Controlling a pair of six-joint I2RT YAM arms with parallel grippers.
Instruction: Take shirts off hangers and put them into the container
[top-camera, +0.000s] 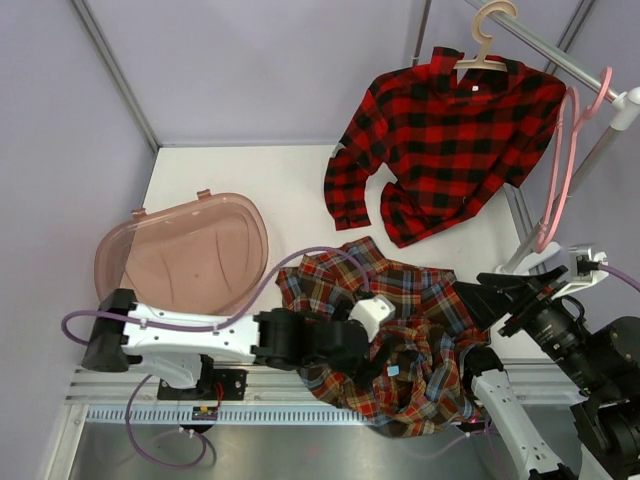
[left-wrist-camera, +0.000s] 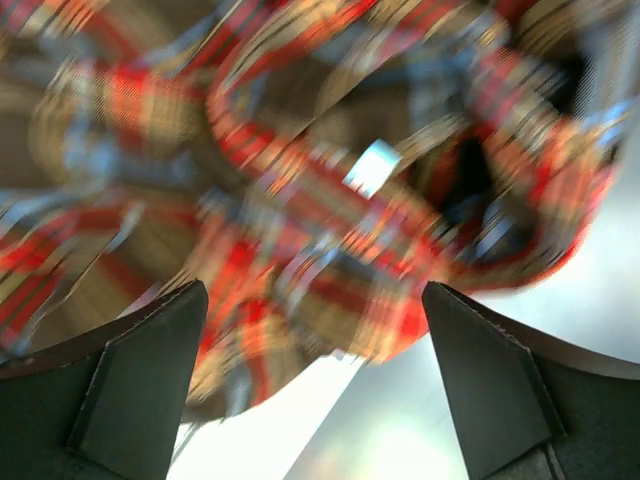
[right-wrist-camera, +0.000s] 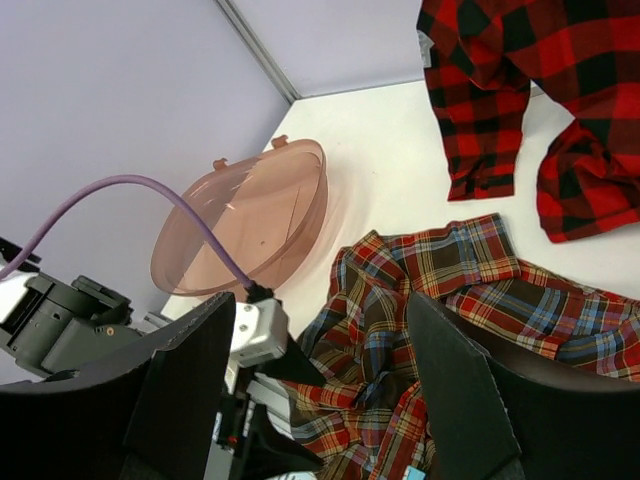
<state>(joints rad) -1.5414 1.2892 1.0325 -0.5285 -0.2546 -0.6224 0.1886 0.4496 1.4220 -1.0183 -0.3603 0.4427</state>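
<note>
The plaid shirt (top-camera: 400, 350) lay off its hanger in a loose heap on the table (top-camera: 250, 170), and the pink hanger (top-camera: 565, 170) hung bare from the rack (top-camera: 550, 45). That, I judge, was why both grippers stood at the heap and not at the rack: the shirt needed a fresh hold before it could go to the container (top-camera: 190, 255).

The left gripper (left-wrist-camera: 315, 300) had its fingers (left-wrist-camera: 140, 370) spread wide with nothing held. The crumpled cloth, blurred in the wrist view, sat just beyond the tips and spanned the gap from one finger to the other. The left arm reached low and sideways along the near edge, gripper aimed into the heap.

The right gripper (right-wrist-camera: 320, 310) was likewise wide and empty. The shirt lay below and beyond its fingers (right-wrist-camera: 470, 380), and the container stood well past their tips, with nothing in it. The right arm came in from the other side, pointing across the heap toward the left arm.

The red shirt (top-camera: 450, 130) hung on the tan hanger (top-camera: 487, 40), well apart from both sets of fingers, with its hem and one sleeve trailing on the table, not yet dealt with.
</note>
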